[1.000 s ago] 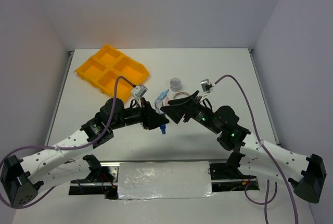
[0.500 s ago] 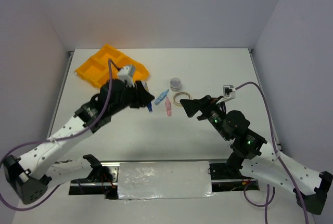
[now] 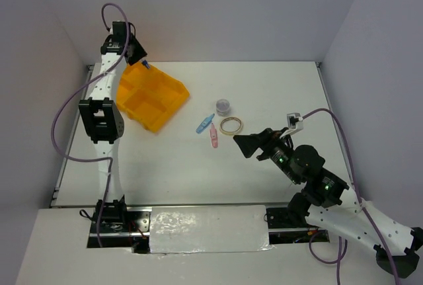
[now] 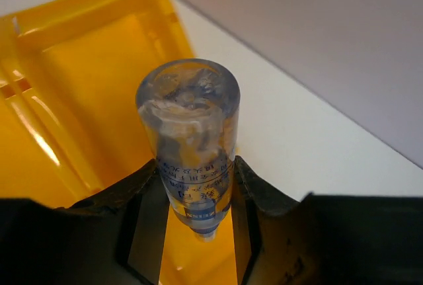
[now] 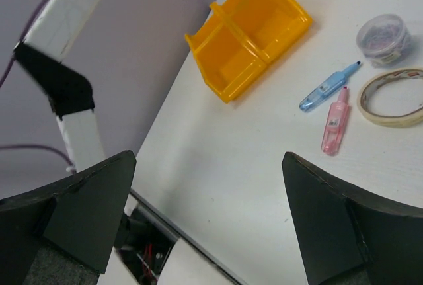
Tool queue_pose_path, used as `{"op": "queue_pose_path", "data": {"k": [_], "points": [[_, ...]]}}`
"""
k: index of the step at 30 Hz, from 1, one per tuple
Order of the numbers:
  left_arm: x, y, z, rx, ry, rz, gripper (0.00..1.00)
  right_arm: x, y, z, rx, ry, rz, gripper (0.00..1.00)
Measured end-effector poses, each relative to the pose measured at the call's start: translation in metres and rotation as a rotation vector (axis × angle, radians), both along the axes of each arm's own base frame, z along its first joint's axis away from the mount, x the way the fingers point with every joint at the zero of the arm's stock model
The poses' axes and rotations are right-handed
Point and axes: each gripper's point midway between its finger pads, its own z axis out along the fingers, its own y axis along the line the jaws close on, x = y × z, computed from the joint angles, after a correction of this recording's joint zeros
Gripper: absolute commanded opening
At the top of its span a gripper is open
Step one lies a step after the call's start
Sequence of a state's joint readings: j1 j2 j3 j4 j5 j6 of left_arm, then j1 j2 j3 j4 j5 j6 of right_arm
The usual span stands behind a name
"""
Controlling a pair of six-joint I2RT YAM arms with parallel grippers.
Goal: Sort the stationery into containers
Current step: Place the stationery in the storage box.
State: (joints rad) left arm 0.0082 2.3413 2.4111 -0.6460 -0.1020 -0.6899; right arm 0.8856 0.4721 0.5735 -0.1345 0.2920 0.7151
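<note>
L gripper (image 4: 195, 196) is clamped on a blue-and-white clear plastic tube (image 4: 190, 133), held high over the far corner of the orange-yellow 4-compartment plastic tray (image 3: 158, 100). Can't tell for sure which compartment is under it, prob the far one. R gripper (image 3: 246, 145) has jaws wide apart w/ nothing between, high over the white table (image 3: 284, 93). Loose on the table right of the tray: small round grey-topped jar (image 3: 224, 106), beige tape ring (image 3: 231, 125) near it, light-blue piece (image 3: 205, 124) and pink piece (image 3: 213, 137) just beside each other.
</note>
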Motion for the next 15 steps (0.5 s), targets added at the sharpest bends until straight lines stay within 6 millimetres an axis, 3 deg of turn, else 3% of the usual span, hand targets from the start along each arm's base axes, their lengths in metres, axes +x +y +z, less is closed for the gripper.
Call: {"op": "queue_pose_path", "data": {"k": [4, 6, 9, 15], "points": [[-0.01, 0.03, -0.07, -0.052, 0.128, 0.058, 0.0, -0.006, 0.007, -0.004, -0.013, 0.008, 0.055, 1.0], [-0.017, 0.042, -0.092, -0.085, 0.167, 0.09, 0.0, -0.009, 0.012, -0.006, -0.021, 0.013, 0.083, 1.0], [-0.014, 0.05, -0.093, -0.077, 0.148, 0.101, 0.0, -0.013, 0.02, -0.012, -0.04, 0.027, 0.129, 1.0], [0.002, 0.045, -0.078, -0.069, 0.067, 0.084, 0.02, -0.017, 0.027, -0.013, -0.039, 0.025, 0.174, 1.0]]}}
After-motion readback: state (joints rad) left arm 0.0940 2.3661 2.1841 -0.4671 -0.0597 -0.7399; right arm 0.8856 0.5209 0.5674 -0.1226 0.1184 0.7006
